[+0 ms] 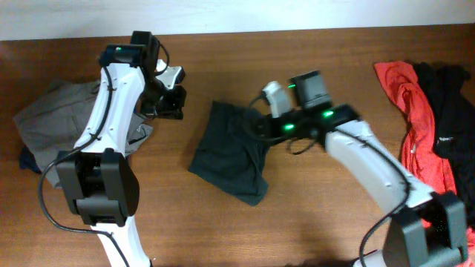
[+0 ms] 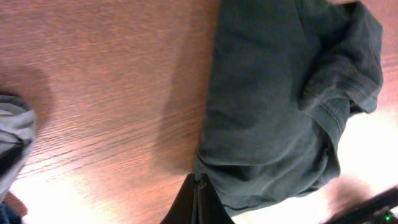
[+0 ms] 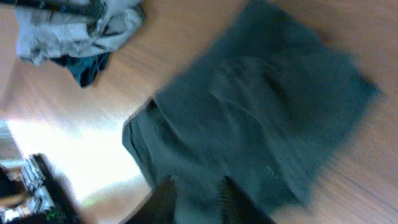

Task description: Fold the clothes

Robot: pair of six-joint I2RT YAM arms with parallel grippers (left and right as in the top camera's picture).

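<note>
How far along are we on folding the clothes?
Done: the dark T-shirt at the table's centre looks folded into a compact, slightly rumpled shape. In hand: the right end effector is open over that shirt's edge, and the left end effector is beside it over bare wood. Left: the grey pile, red top and black top lie crumpled.

i see the dark green shirt bunched in a rough square mid-desk. right end effector over its upper right edge; left end effector off the cloth, just beside it. grey trousers heaped far left. red top and black top touching, far right.
</note>
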